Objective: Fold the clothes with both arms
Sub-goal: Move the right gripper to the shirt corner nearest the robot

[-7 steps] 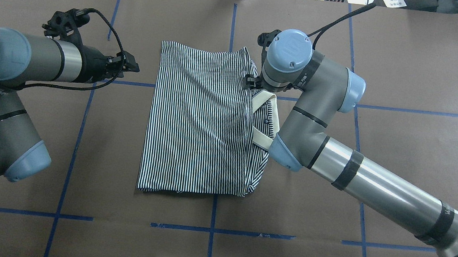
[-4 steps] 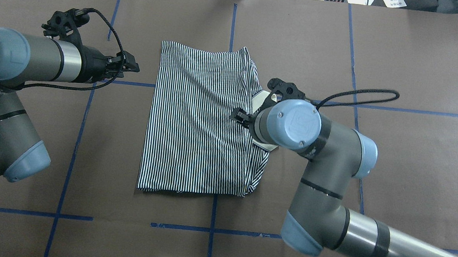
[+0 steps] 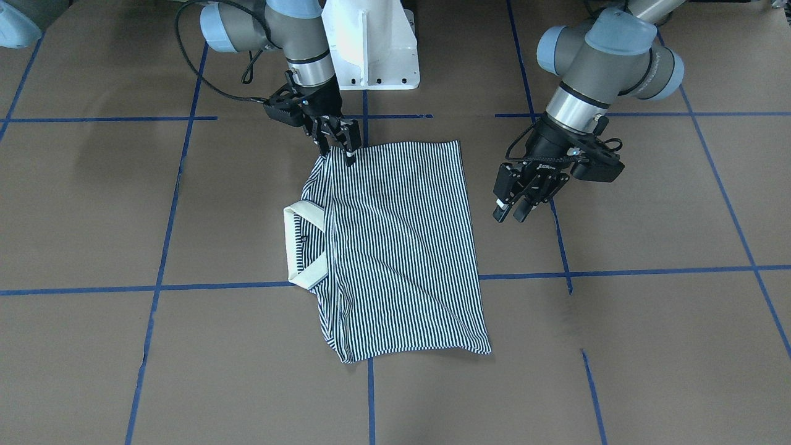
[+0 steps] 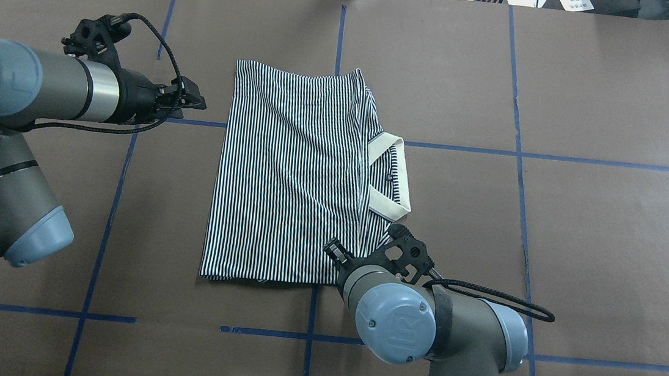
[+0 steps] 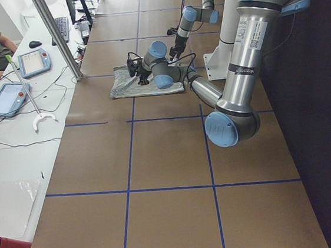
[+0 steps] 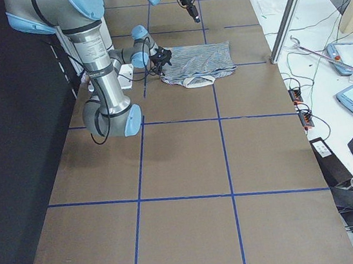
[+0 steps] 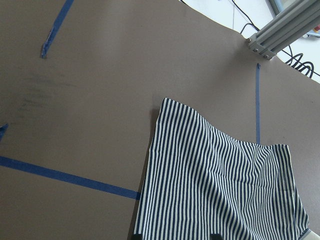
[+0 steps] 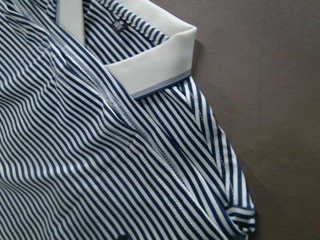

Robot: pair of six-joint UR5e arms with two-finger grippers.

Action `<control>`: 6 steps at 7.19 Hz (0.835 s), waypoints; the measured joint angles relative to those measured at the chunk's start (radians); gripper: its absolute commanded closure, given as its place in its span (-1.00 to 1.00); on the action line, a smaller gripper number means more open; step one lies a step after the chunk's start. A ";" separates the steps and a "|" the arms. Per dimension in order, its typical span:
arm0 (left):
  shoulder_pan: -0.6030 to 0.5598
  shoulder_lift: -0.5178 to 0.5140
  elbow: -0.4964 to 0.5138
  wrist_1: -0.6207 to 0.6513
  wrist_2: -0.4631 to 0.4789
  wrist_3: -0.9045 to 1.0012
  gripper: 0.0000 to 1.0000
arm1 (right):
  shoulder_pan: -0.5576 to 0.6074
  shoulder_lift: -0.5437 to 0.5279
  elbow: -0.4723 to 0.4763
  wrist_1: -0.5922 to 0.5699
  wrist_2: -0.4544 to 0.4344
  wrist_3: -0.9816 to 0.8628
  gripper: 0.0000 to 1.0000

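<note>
The right claw [image 3: 338, 147], seemingly parted and empty, stands at the nearest corner of the striped shirt [image 4: 292, 178], which lies folded on the counter [image 4: 551, 233] beyond it. The left claw [image 3: 513, 212] hangs open, empty, beside the hem.

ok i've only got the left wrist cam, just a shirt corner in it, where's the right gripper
Observer: The right gripper is at the shirt's edge nearest the robot base, collar side.
Operator: has it got cloth
Observer: Doesn't look so. The front view shows the jaws apart over the stripes.
Operator: and my left gripper
Observer: The left gripper is open, beside the shirt on the side away from the collar, not touching it.
</note>
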 measured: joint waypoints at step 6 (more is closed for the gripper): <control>0.000 0.001 -0.001 -0.001 -0.005 -0.016 -0.14 | 0.009 -0.016 -0.021 -0.016 -0.012 0.027 -0.32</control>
